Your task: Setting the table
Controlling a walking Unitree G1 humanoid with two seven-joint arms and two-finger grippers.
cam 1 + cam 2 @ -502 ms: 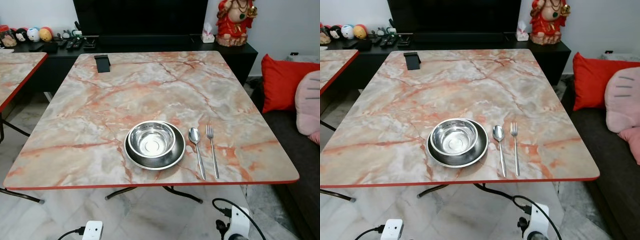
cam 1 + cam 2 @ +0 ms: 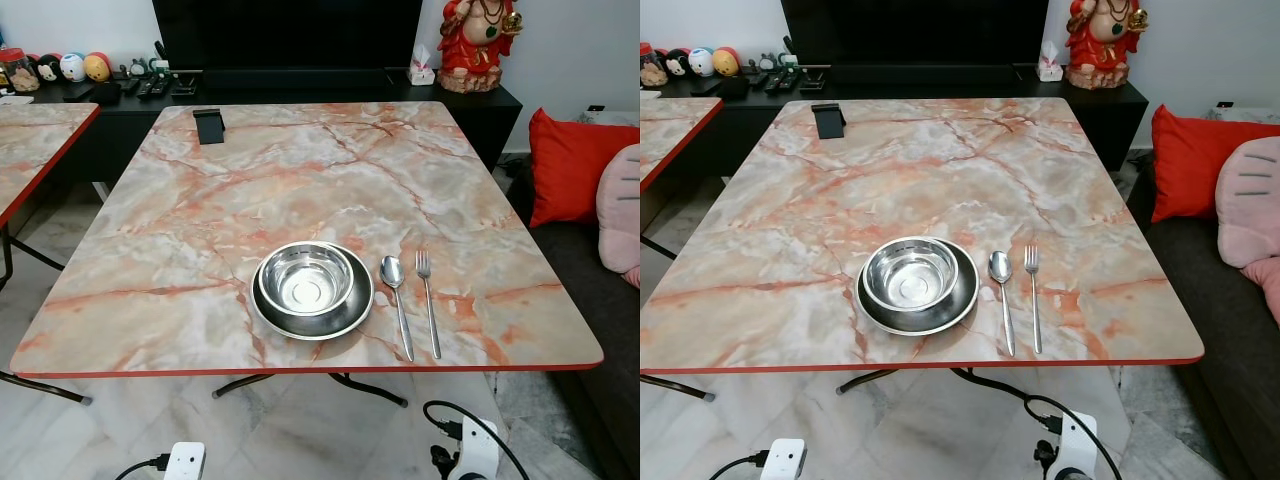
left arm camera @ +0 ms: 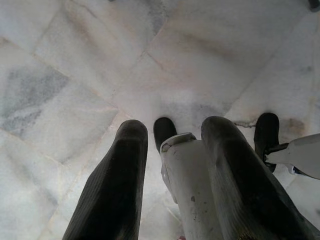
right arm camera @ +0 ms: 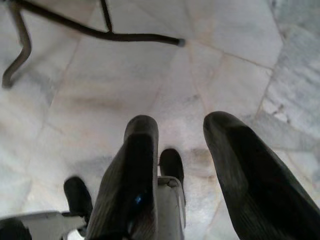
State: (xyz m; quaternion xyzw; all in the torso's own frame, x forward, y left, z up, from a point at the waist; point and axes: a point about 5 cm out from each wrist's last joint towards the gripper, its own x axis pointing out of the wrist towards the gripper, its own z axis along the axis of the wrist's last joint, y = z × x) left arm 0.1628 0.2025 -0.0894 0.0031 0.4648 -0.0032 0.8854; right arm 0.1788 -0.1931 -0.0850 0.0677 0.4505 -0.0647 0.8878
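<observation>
A steel bowl (image 2: 305, 277) sits inside a dark round plate (image 2: 345, 311) near the front edge of the marble table (image 2: 300, 170). Just right of the plate lie a spoon (image 2: 397, 300) and a fork (image 2: 428, 300), side by side, handles toward me. My left gripper (image 3: 172, 131) hangs open over the floor tiles with nothing between its fingers. My right gripper (image 4: 180, 130) also hangs open above the floor, empty.
A small black stand (image 2: 209, 125) sits at the table's far left corner. A second marble table (image 2: 35, 150) is at the left. A dark TV console (image 2: 300, 85) with a red figurine (image 2: 478, 40) lies behind. Sofa with red cushion (image 2: 565, 175) stands right. Table legs (image 4: 100, 32) cross the floor.
The whole view has shifted slightly, so the camera moved a little. The bowl, plate, spoon and fork stay where they were.
</observation>
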